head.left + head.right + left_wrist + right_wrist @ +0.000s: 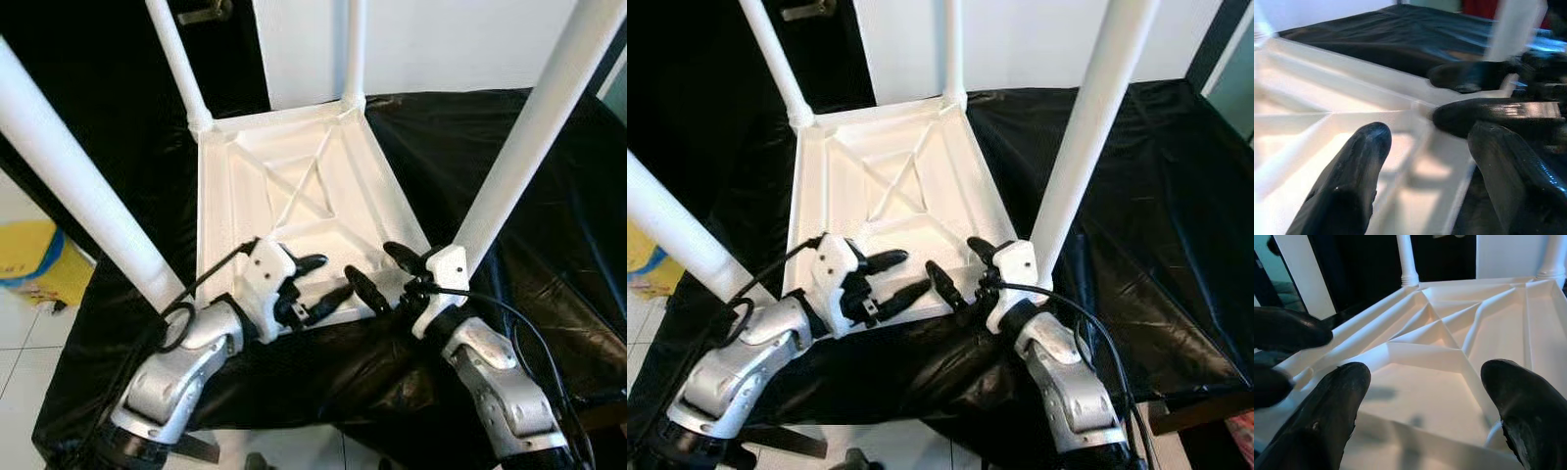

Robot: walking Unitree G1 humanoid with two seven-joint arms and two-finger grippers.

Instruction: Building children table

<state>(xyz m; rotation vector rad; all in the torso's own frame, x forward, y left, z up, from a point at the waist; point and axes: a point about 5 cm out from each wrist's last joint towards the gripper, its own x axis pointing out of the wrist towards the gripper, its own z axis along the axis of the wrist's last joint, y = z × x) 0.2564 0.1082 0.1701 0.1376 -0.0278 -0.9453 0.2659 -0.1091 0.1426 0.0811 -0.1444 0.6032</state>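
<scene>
A white plastic children's table [294,186] lies upside down on a black cloth, ribbed underside up. All its legs point upward: the near left leg [78,186], the near right leg [529,137] and two far legs [181,69]. My left gripper [328,277] is open, its fingers spread over the table's near rim. Just right of it, my right gripper [370,262] is also open at the same rim, beside the base of the near right leg. In the right wrist view the fingers [1327,411] are spread over the ribbed underside and hold nothing.
The black cloth [549,255] covers the whole work surface and hangs over its near edge. A yellow and blue object [29,259] sits on the white tiled floor at the left. A dark door with a handle [206,12] and a white wall stand behind.
</scene>
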